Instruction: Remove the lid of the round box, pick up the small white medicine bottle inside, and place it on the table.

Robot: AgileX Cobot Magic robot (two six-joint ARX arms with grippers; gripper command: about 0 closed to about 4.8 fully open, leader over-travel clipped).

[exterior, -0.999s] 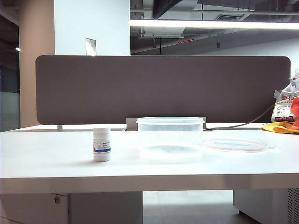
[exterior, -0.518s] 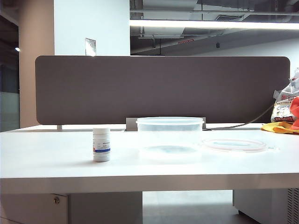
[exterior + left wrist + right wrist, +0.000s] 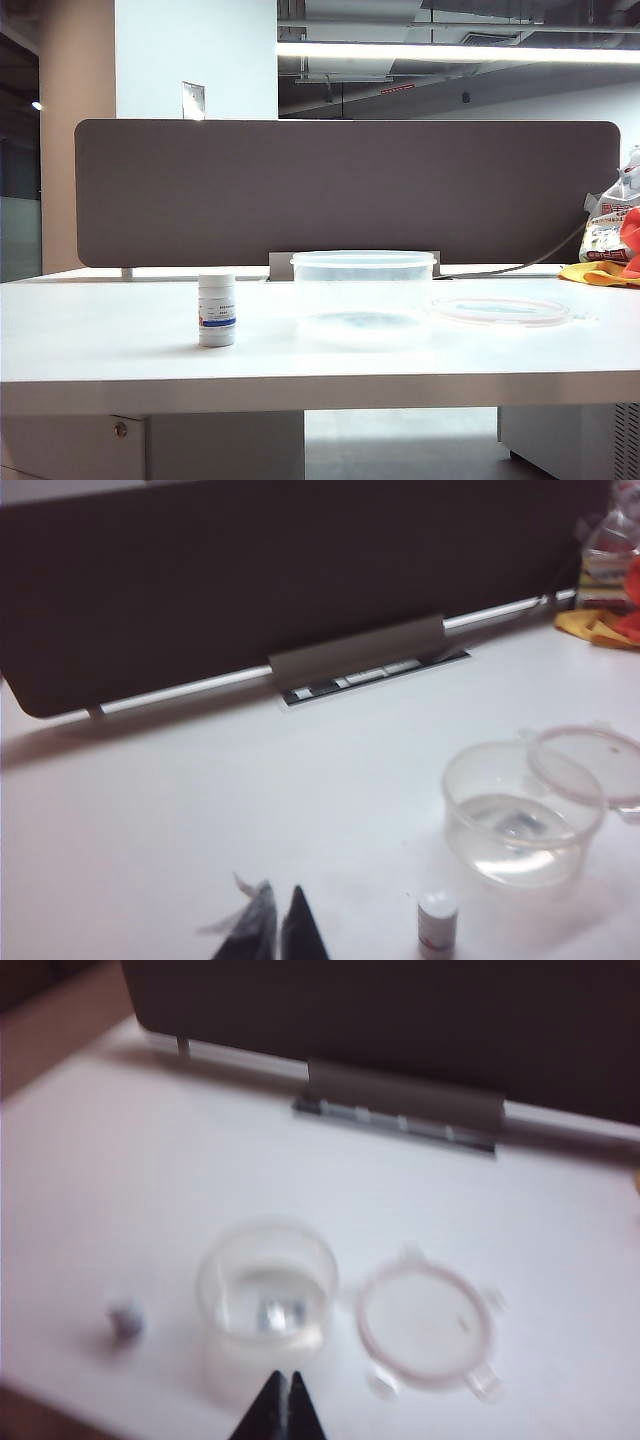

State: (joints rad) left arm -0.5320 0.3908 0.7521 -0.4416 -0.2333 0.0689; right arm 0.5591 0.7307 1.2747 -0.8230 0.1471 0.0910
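Note:
The small white medicine bottle (image 3: 217,309) stands upright on the white table (image 3: 100,340), left of the clear round box (image 3: 364,290), which is uncovered with nothing in it. The lid (image 3: 500,310) lies flat on the table to the box's right. Neither gripper shows in the exterior view. My left gripper (image 3: 277,900) is shut and holds nothing, raised above the table, with the bottle (image 3: 437,922) beside it and the box (image 3: 520,815) and lid (image 3: 590,765) farther off. My right gripper (image 3: 283,1380) is shut and holds nothing, raised high, well short of the box (image 3: 265,1295), with the lid (image 3: 425,1325) and bottle (image 3: 126,1318) to either side.
A dark brown partition panel (image 3: 350,190) runs along the table's far edge, with a grey bracket (image 3: 355,650) at its base. A plastic bag and orange-yellow items (image 3: 610,250) sit at the far right, with a cable leading to them.
Nothing has moved in the exterior view; bottle, box and lid stay where they were.

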